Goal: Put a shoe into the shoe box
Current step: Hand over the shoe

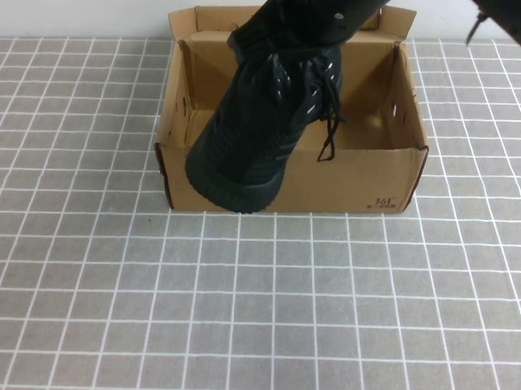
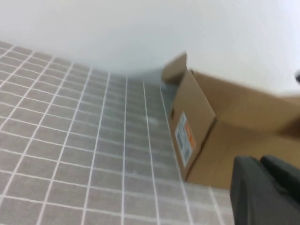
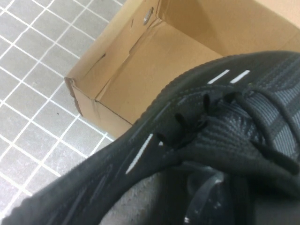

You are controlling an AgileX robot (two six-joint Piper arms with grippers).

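A black knit sneaker, the shoe (image 1: pixel 263 118), hangs toe-down over the left half of the open brown cardboard shoe box (image 1: pixel 355 177). Its toe reaches past the box's front wall and a lace dangles. My right gripper (image 3: pixel 211 192) is shut on the shoe's collar, with the shoe (image 3: pixel 211 117) filling the right wrist view above a corner of the shoe box (image 3: pixel 140 70). My left gripper (image 2: pixel 260 161) is shut and holds nothing. It hovers off to one side of the shoe box (image 2: pixel 206 122), near the end that carries a white and orange label.
The box stands at the far side of a grey tiled table (image 1: pixel 256 315), against a white wall. Its flaps stand upright at the back. A dark part of an arm (image 1: pixel 506 15) shows at the top right of the high view.
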